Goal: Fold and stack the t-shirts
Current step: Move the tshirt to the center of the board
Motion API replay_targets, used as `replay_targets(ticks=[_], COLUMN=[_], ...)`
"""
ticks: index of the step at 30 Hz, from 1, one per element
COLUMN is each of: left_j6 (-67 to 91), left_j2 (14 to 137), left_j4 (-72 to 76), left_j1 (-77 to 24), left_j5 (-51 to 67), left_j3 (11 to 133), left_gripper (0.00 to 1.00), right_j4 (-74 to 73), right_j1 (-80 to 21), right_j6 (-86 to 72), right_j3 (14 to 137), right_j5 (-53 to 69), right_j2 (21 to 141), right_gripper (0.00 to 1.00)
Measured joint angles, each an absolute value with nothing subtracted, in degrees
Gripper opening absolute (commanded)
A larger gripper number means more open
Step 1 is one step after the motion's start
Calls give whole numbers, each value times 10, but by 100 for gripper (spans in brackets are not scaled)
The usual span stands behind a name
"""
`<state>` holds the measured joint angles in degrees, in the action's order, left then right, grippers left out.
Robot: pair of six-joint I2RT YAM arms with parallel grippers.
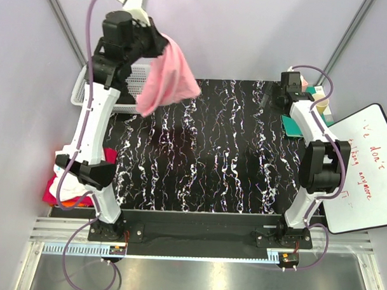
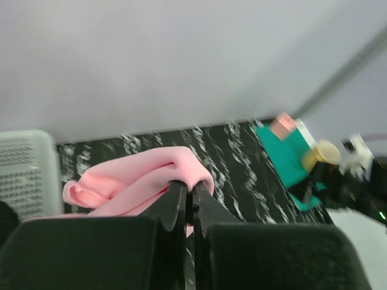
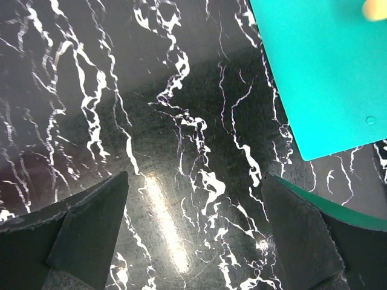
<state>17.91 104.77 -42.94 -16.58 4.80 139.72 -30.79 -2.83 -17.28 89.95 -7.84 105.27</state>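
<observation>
aloft, left gripper (image 2: pixel 188 188) tight on the pink t-shirt (image 1: pixel 167 80); right gripper (image 3: pixel 195 181) wide apart, empty, over the table (image 3: pixel 181 90)

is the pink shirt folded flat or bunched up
Bunched up: the pink shirt hangs crumpled from the shut left pincer, above the table.

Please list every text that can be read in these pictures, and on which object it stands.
"don'" and "anymore": red handwriting on the whiteboard; the rest is too unclear to read.
No text shows on the pink t-shirt, the basket or the green mat.
</observation>
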Motion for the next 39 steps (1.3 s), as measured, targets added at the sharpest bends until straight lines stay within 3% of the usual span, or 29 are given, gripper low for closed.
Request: replay_targets(ticks=[5,12,16,20,25,31,36,37,38,39], left_j6=[196,237,246,260,307,317,304,302,302,302], left_j2=[1053,1142,1082,967,854,933,1085,1103,1114,1117], left_j4=[-445,-457,-450,-442,-448,-545,-605,-616,-628,-638], left_j1=[-238,-376,-402,-377,-272,-172,-152,-149,-146,-143], left_j5=[110,239,238,172,109,102,103,103,103,103], left_j3=[1365,1468,1385,1229,1052,954,891,877,867,859], left_gripper=[0,0,0,0,0,1,27,36,53,59], right_j4=[-307,-307,-307,-307,-307,-307,-314,-317,-321,-327], right_j1=[-28,-19,-8,-5,-5,-5,-7,-9,-13,-21], right_j6=[-172,-169,-169,-167,-165,-166,-172,-172,-171,-168], right_j3=[895,867,854,850,848,846,838,836,834,832], right_j5=[-81,-105,-114,-116,-115,-97,-42,-32,-22,-12], right_j2=[1027,980,966,965,965,965,965,965,965,965], right_gripper=[100,100,100,100,100,100,100,100,100,100])
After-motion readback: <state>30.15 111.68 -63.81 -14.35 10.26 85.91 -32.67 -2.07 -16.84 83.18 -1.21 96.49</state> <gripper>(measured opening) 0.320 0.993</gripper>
